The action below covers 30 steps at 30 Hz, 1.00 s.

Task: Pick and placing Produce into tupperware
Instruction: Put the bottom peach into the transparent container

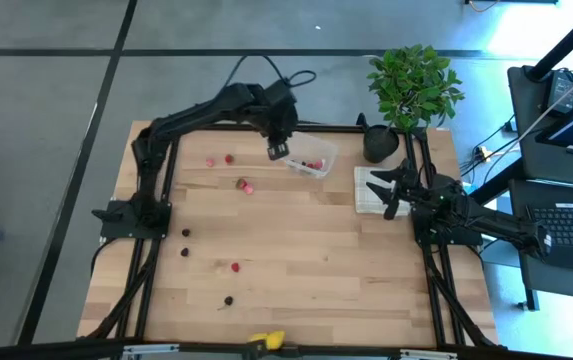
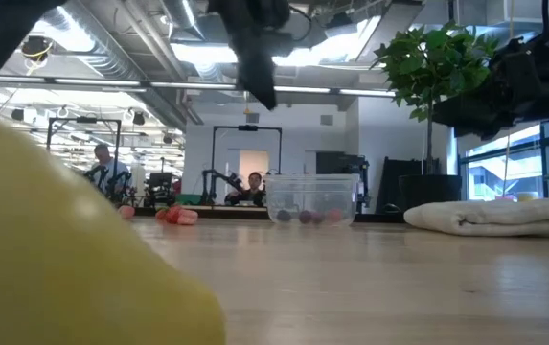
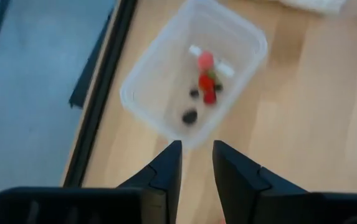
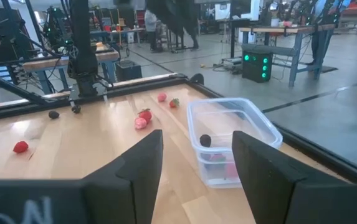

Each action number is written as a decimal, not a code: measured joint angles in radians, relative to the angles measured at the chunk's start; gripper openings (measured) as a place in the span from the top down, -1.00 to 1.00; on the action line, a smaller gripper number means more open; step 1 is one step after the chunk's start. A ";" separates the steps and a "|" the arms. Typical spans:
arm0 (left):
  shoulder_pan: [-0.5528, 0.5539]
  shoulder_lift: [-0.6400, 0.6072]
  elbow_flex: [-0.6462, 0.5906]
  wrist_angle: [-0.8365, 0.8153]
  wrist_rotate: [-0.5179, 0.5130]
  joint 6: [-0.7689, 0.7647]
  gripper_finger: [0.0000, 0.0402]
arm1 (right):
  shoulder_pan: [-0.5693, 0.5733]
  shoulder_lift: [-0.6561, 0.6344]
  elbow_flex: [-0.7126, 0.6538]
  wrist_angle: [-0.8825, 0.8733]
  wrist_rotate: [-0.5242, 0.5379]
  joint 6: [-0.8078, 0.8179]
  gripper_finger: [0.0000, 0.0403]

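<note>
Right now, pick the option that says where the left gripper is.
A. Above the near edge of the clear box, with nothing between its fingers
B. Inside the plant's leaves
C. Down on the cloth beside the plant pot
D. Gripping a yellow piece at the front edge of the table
A: the left wrist view shows the left gripper poised over the clear box edge, with only bare table between its fingers.
</note>
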 joint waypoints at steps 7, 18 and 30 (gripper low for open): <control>-0.008 -0.036 0.000 -0.205 0.000 -0.040 0.56 | 0.000 0.009 0.000 0.000 -0.001 0.020 0.03; -0.015 -0.036 -0.129 -0.197 -0.061 -0.085 -0.20 | 0.000 0.009 0.000 0.001 -0.001 0.022 0.03; -0.057 -0.264 -0.514 0.123 -0.049 -0.030 -0.31 | 0.000 0.029 0.000 0.004 -0.004 0.024 0.03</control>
